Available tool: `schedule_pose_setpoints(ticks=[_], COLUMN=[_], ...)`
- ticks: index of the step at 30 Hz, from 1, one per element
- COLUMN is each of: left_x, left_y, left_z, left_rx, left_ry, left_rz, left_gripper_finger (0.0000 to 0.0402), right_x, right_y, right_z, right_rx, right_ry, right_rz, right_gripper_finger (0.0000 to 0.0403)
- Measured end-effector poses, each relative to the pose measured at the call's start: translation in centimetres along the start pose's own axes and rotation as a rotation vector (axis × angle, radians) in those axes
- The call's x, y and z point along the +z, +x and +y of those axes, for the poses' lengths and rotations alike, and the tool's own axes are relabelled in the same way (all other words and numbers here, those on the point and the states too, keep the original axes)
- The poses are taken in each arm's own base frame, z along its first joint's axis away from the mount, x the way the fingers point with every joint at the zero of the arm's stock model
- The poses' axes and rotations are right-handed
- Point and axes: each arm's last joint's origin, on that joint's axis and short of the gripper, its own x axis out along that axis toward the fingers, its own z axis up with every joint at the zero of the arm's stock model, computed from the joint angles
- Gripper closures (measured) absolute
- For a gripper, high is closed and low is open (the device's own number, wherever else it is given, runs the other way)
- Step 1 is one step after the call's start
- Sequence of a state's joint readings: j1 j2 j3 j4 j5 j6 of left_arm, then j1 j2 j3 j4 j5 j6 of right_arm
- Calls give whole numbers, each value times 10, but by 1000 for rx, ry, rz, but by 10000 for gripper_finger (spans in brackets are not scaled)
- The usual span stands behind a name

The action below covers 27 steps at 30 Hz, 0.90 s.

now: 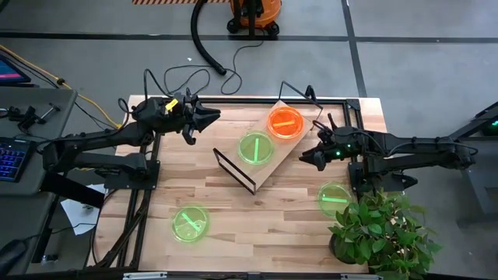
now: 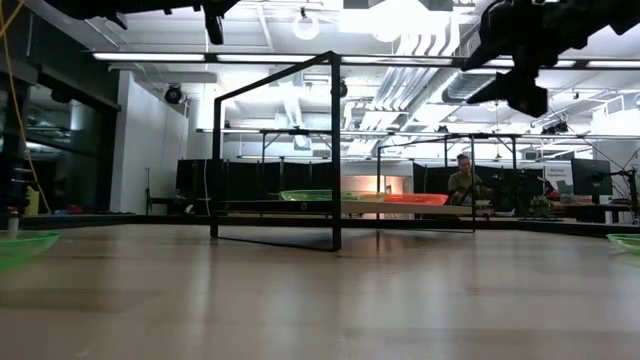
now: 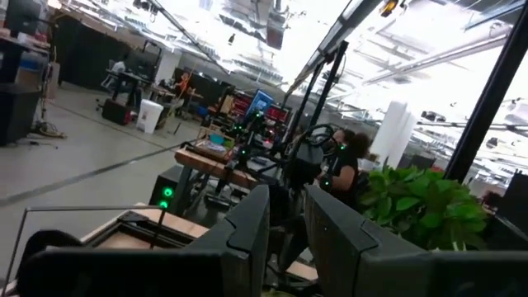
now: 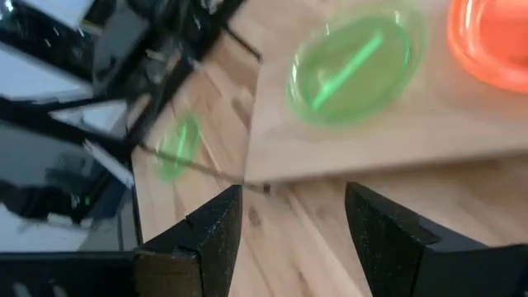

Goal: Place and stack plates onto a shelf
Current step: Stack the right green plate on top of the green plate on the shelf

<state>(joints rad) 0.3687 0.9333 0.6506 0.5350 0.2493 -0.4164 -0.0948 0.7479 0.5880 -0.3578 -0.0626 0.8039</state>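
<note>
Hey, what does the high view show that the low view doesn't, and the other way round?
Only the high view shows the potted plant and both arms whole, with the left tool and right tool empty above the table.

Only the low view shows a person in the room behind.

Both show the shelf carrying a green plate and an orange plate, plus green plates on the tabletop at the left and right.

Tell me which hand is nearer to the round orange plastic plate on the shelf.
Right. The right hand is just beside the orange plate; the left hand is farther, across the shelf.
</note>
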Motion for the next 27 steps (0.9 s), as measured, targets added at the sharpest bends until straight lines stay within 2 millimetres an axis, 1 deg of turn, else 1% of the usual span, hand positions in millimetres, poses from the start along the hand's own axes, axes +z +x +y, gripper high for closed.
schedule_pose_setpoints(ticks=[3, 6, 9, 12, 15, 19, 27], left_x=[0, 0, 0, -2, -3, -5, -6], left_y=[0, 0, 0, 0, 0, 0, 0], left_z=[0, 0, 0, 1, 1, 2, 2], left_rx=[0, 0, 1, 8, 13, 20, 24], left_ry=[0, 0, 0, -4, -7, -12, 10], left_rz=[0, 0, 4, 19, 31, 49, 61], left_gripper_finger=[330, 330, 330, 330, 330, 330, 330], right_x=[-9, -25, -43, -61, -77, -93, -114], right_y=[3, 9, 15, 21, 24, 25, 40], right_z=[-4, -9, -10, -11, -14, -18, -20], right_rx=[-41, -119, -204, -320, -470, -652, -775], right_ry=[20, 47, 82, 110, 147, 228, 204], right_rz=[110, 276, 447, 570, 659, 757, 847], right_gripper_finger=[206, 214, 234, 258, 272, 277, 277])
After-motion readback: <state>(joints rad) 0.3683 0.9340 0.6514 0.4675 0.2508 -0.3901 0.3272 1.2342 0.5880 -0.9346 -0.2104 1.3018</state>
